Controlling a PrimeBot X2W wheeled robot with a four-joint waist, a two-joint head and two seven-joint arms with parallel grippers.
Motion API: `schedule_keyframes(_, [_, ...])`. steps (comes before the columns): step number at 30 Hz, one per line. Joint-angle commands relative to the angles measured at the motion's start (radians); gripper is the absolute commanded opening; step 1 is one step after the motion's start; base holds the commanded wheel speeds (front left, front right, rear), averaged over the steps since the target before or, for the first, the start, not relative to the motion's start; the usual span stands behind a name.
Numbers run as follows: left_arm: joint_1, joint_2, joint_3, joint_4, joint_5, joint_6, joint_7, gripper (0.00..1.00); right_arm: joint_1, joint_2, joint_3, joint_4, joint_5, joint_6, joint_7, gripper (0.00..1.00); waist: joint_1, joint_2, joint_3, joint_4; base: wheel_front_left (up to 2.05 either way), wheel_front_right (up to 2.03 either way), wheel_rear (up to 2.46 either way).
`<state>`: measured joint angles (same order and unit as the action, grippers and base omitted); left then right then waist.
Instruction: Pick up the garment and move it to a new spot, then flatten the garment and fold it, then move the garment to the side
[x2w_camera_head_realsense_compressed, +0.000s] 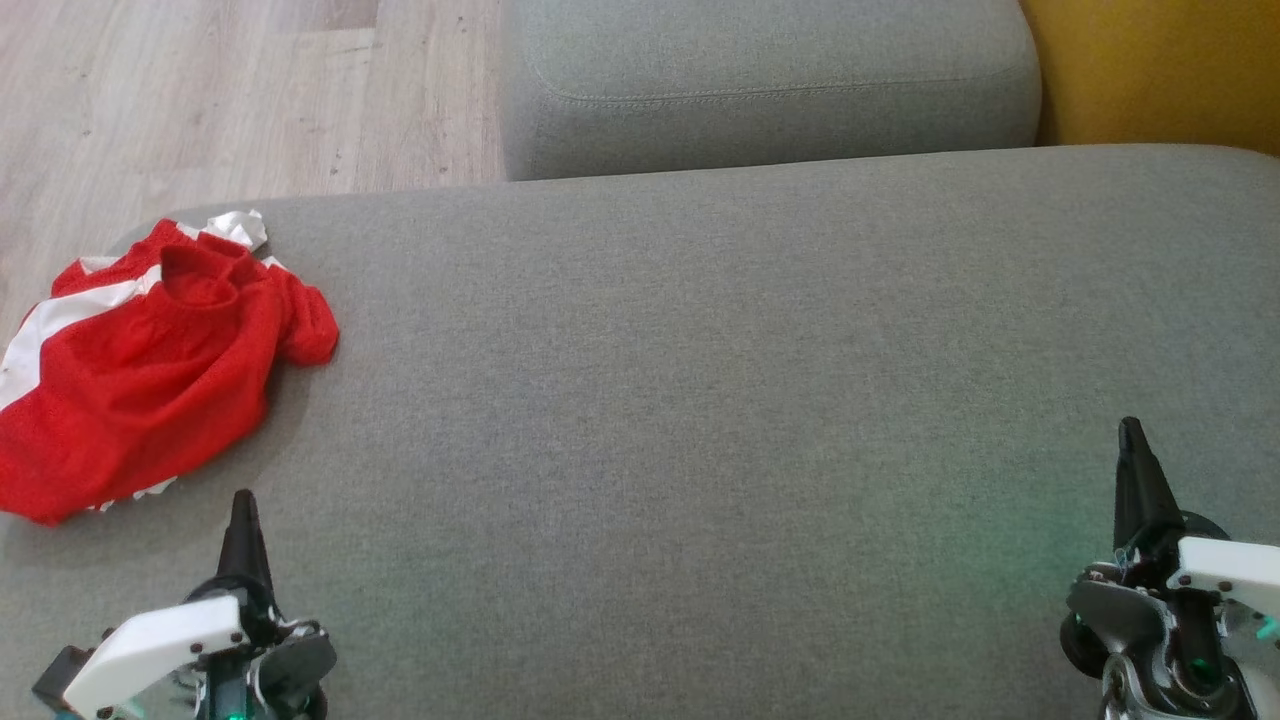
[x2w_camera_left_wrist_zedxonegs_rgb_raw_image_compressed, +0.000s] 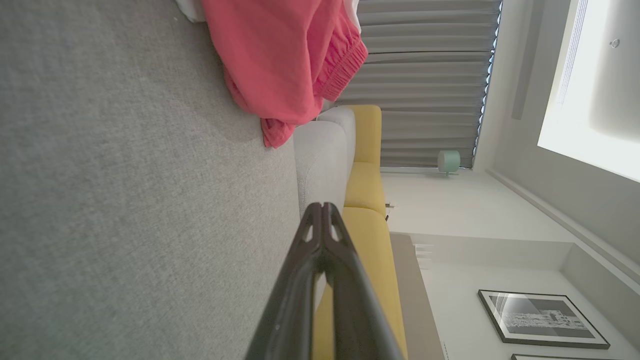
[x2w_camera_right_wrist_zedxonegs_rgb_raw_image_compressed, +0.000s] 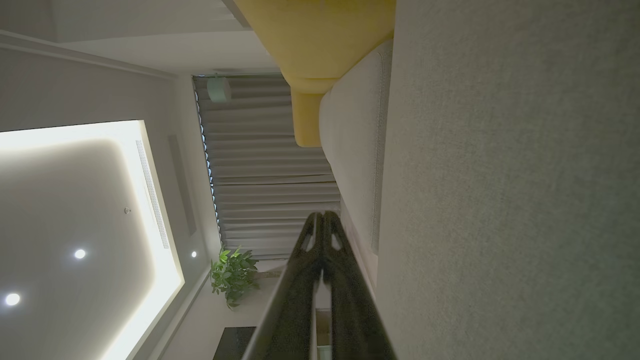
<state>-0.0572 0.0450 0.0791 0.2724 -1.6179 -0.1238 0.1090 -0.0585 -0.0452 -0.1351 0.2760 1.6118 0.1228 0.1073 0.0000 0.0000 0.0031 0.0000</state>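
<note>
A crumpled red garment with white stripes lies bunched at the far left of the grey sofa seat. In the left wrist view the garment hangs at the top, well beyond the fingertips. My left gripper sits at the lower left, just below and right of the garment, shut with nothing in it; its fingers press together. At the lower right my right gripper is shut and empty, far from the garment, its own fingers also pressed together.
A grey cushion stands behind the seat, with a yellow cushion at the back right. Wooden floor lies beyond the seat's left edge. The wide middle of the seat is bare fabric.
</note>
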Motion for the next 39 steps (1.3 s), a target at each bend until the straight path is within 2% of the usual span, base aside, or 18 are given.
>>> schedule_keyframes(1, [-0.051, 0.005, 0.034, -0.028, 0.009, -0.007, 0.004, 0.0, -0.049, -0.005, 0.022, -0.031, -0.003, 0.008, 0.006, 0.0, 0.0, 0.0, 0.0, 0.0, 0.0, 0.0, 0.0])
schedule_keyframes(20, [-0.051, 0.005, 0.034, -0.028, 0.009, -0.007, 0.004, 0.0, -0.049, -0.005, 0.022, -0.031, -0.003, 0.008, 0.006, 0.0, 0.0, 0.0, 0.0, 0.0, 0.0, 0.0, 0.0])
schedule_keyframes(21, [0.0, 0.0, 0.0, 0.001, 0.0, 0.0, 0.0, 1.0, 0.0, 0.0, 0.0, 0.0, 0.0, 0.0, 0.0, 1.0, 0.0, 0.0, 0.0, 0.0, 0.0, 0.0, 0.0])
schedule_keyframes(27, [0.05, -0.005, -0.014, 0.079, 0.001, 0.001, -0.003, 1.0, 0.055, 0.008, 0.005, 0.08, 0.0, 0.0, -0.002, 1.0, 0.0, 0.0, 0.0, 0.0, 0.0, 0.0, 0.0])
schedule_keyframes(39, [0.043, -0.004, -0.047, 0.067, 0.071, 0.0, -0.038, 1.0, 0.053, 0.007, 0.041, 0.068, -0.043, 0.001, -0.038, 1.0, 0.0, 0.0, -0.011, 0.001, 0.0, 0.0, 0.0])
